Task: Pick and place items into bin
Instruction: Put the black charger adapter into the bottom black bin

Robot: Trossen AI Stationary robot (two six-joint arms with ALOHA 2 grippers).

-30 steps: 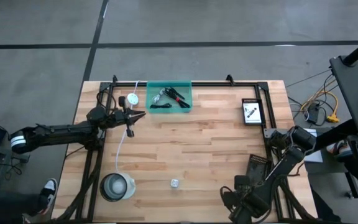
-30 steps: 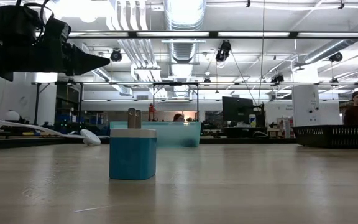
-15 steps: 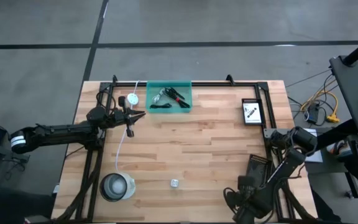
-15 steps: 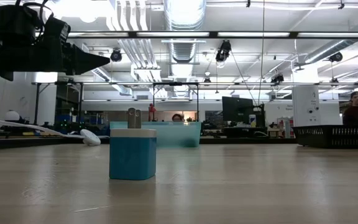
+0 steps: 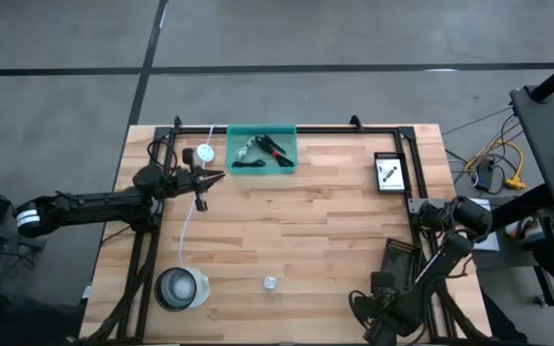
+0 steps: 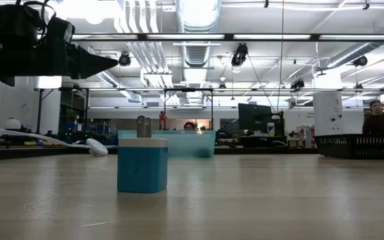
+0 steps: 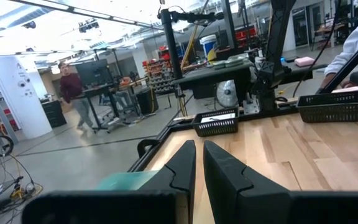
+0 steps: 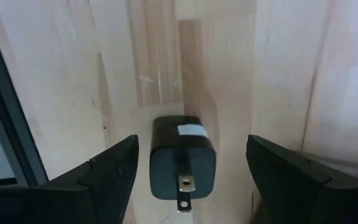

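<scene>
Right gripper [image 8: 188, 165] poised, fingers spread wide, over a black plug adapter [image 8: 183, 158] at the table's near right.

Closing and lifting is judged next; left gripper [image 5: 203, 180], fingers nearly closed and empty, is held near the bin [image 5: 262, 149].

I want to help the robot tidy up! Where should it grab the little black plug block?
Probably by its two long flat sides, coming straight down from above. The black plug block stands upright on the table with its metal prongs sticking up, so the ends are poor holds. The right gripper hangs over it, fingers open either side. The left gripper waits elsewhere.
</scene>
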